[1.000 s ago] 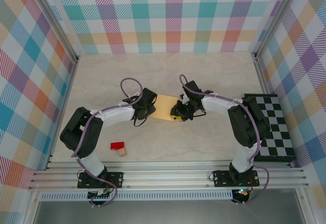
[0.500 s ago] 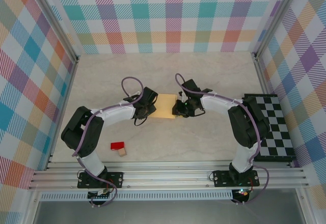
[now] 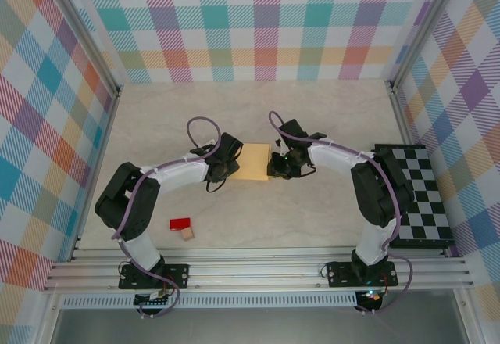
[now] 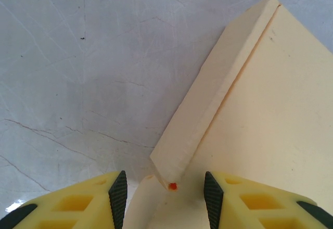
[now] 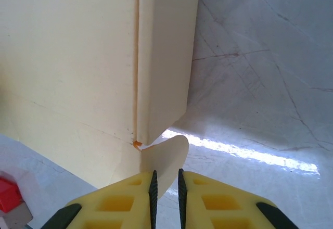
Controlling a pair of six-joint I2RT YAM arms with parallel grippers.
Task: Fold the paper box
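The paper box (image 3: 254, 162) is pale yellow card, lying flat mid-table between both arms. My left gripper (image 3: 231, 166) is at its left end. In the left wrist view the left gripper (image 4: 165, 200) stands open, its black pads (image 4: 118, 198) straddling a corner of the box (image 4: 260, 114) where a narrow side flap (image 4: 218, 99) stands up. My right gripper (image 3: 276, 164) is at the box's right end. In the right wrist view the right gripper (image 5: 165, 187) has its jaws drawn close on a small rounded flap (image 5: 166, 158) beside the folded side wall (image 5: 164, 57).
A small red block (image 3: 180, 223) and a tan cube (image 3: 187, 234) lie near the left arm's base. The red block (image 5: 8, 193) also shows at the right wrist view's lower left. A checkerboard mat (image 3: 418, 195) lies at the right edge.
The right gripper has moved a little toward the far side along the box's right end and its jaws have narrowed on the flap. The left gripper has stayed put.
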